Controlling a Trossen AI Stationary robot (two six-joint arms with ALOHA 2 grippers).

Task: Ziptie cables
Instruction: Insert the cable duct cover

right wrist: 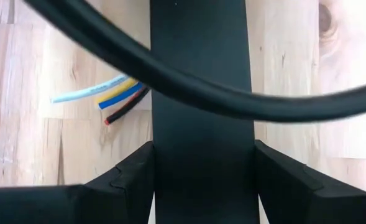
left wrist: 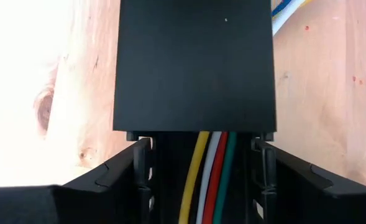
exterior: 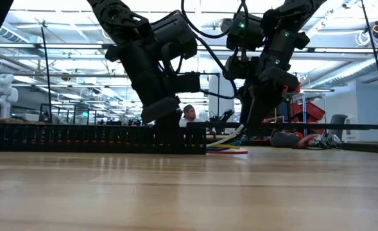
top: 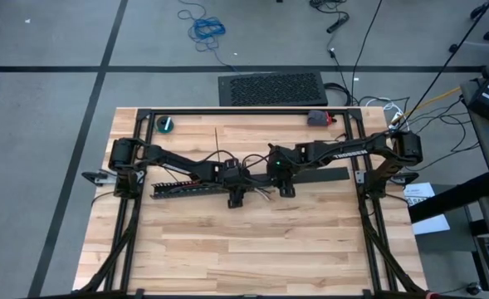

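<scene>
Even overhead light on the table (top: 261,241) from above; shadows soft and short beneath the arms. Low view backlit: bright ceiling strips behind, both arms near silhouette, pale sheen on the near boards, foreground soft. Left wrist view blown out white along one side of the wood. Right wrist view: thick black cord (right wrist: 189,87) blurred, out of focus.

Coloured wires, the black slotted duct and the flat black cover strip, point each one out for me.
coloured wires (left wrist: 209,180): left wrist view, on the red wire.
black slotted duct (exterior: 79,138): low view, on its slotted side wall.
flat black cover strip (left wrist: 195,62): left wrist view, on its flat top.
</scene>
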